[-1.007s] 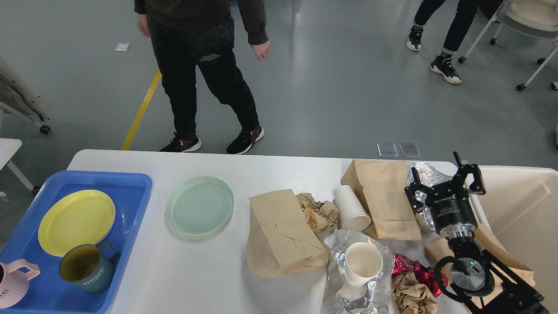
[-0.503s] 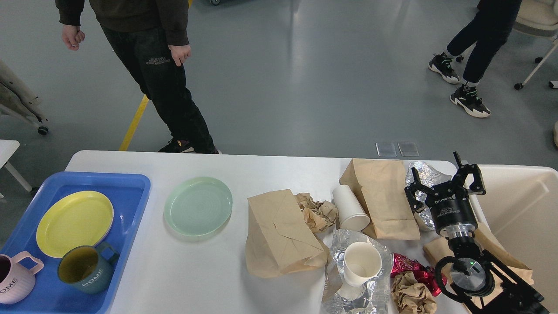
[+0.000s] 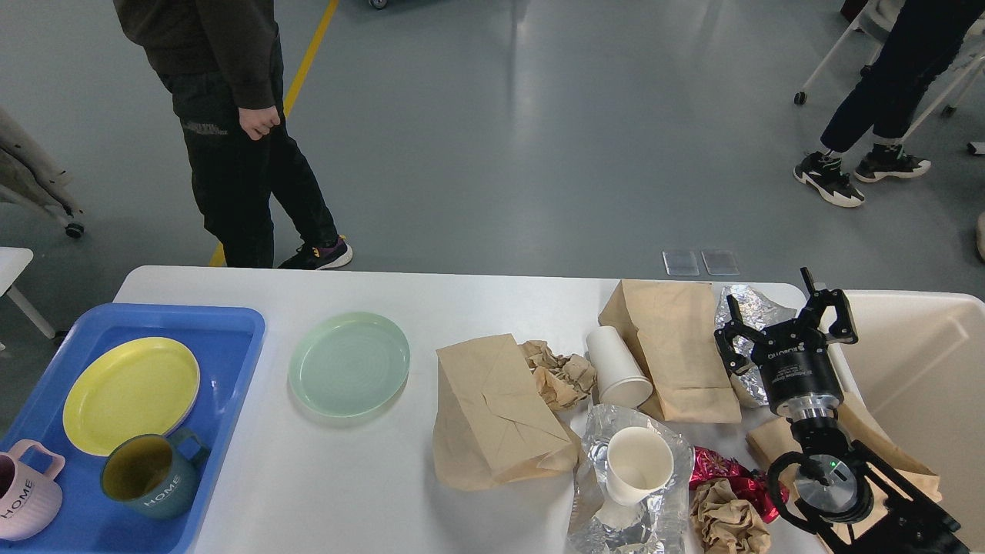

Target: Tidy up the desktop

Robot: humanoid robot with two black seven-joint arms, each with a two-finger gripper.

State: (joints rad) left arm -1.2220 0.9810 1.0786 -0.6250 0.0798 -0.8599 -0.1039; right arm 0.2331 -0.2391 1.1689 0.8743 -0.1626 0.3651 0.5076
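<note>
1. Little change is seen on the table since the earlier frames: the right gripper [image 3: 785, 323] has been kept in the same spot at the table's right end, while the two people on the floor behind have walked on, one leftward, one rightward.
2. Nearest, at the front edge, crumpled foil [image 3: 627, 508] is seen with a paper cup [image 3: 637, 465] standing on it, and red wrapper scraps [image 3: 727, 473] and a balled brown paper [image 3: 727, 523] lie just beside it.
3. At the front left, a blue tray [image 3: 238, 338] has been loaded with a yellow plate [image 3: 131, 392], a dark mug [image 3: 150, 481] and a pink mug [image 3: 23, 500].
4. Mid-table, a green plate [image 3: 348, 363] has been left outside the tray; a brown bag [image 3: 492, 412], crumpled paper [image 3: 558, 373], a tipped white cup [image 3: 616, 368] and a second bag [image 3: 673, 346] are spread to its right.
5. The right gripper's fingers are held wide apart with nothing between them, above silver foil [image 3: 746, 308], beside the beige bin [image 3: 916, 369].
6. The left gripper is not seen at all.
7. The desktop [image 3: 323, 477], white, matte and round-cornered, fills the lower frame; its left half is mostly taken up by the tray and green plate, its right half crowded.
8. The tidying is judged barely half done: dishes partly trayed, rubbish still to be binned.
</note>
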